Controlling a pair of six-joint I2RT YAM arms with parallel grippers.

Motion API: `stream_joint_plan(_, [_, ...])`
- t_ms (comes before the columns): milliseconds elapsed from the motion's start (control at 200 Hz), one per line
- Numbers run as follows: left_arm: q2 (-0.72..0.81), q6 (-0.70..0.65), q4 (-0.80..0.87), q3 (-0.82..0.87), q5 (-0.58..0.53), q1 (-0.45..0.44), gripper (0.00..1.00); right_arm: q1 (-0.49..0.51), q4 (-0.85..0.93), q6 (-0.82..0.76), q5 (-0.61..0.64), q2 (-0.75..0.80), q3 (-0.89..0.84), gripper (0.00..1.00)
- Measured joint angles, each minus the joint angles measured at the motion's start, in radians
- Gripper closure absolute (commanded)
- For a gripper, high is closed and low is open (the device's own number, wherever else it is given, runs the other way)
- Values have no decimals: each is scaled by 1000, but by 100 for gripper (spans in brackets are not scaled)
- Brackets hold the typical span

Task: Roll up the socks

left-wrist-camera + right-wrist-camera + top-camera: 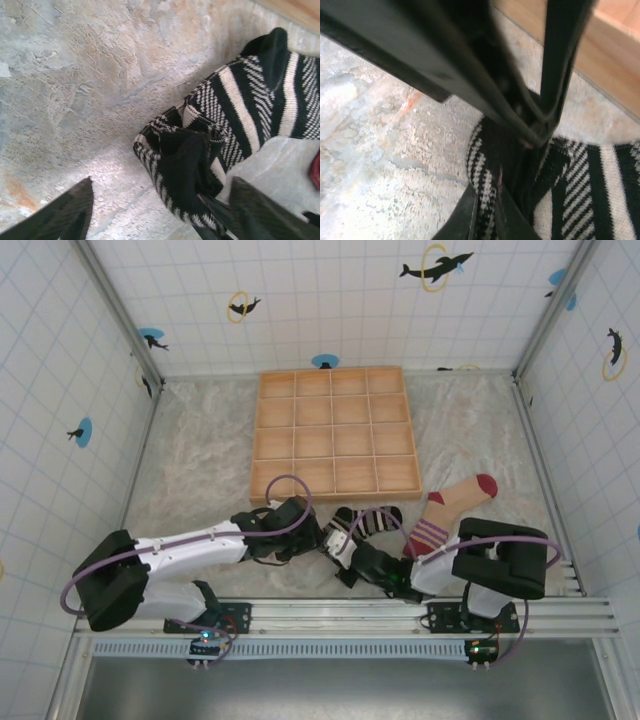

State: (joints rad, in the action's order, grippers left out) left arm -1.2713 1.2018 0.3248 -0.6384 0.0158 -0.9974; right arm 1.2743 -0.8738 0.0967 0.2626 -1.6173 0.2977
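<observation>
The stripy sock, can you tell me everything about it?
The striped sock is knitted, black with white bands and finer slanted stripes. It lies crumpled on the table just in front of the wooden tray, its open end bunched and folded. The right gripper pinches that bunched end; the open left gripper straddles it.

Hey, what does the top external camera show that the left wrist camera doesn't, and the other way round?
The top camera adds the light wooden grid tray and the tan sock with a dark red toe lying near the tray's corner. The left wrist camera adds a close look at the bunched end of the black-and-white striped fabric sock, with the left gripper open around it. Both share that striped sock and the mottled table surface.
</observation>
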Motion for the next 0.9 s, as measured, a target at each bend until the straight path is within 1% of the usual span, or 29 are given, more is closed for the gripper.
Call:
stream_joint_plan(55, [24,-1,-5,0,-5,-5,24,-45,-22,71,-71,7,-18,100])
stream_joint_plan(170, [64,-12,-42,5,-19,-11,28,-124,-69,220,-209,9,-39,100])
stream_joint_plan(305, [74,-27,-97,36,-32,-24,34,-169,-108,389,-305,9,-63,100])
stream_joint_plan(360, [69,-27,-106,46,-36,-36,36,-184,-130,463,-330,9,-78,100])
stream_joint_plan(596, [39,-24,-186,92,-58,-69,47,-233,-210,735,-392,3,-138,100])
stream_joint_plan(681, [38,-23,-221,119,-64,-72,48,-236,-222,811,-391,5,-154,100])
stream_joint_plan(771, [25,-23,-255,132,-74,-80,48,-236,-196,891,-378,27,-159,100])
stream_joint_plan(896, [-18,-23,-300,134,-85,-103,49,-236,-106,991,-359,78,-152,100])
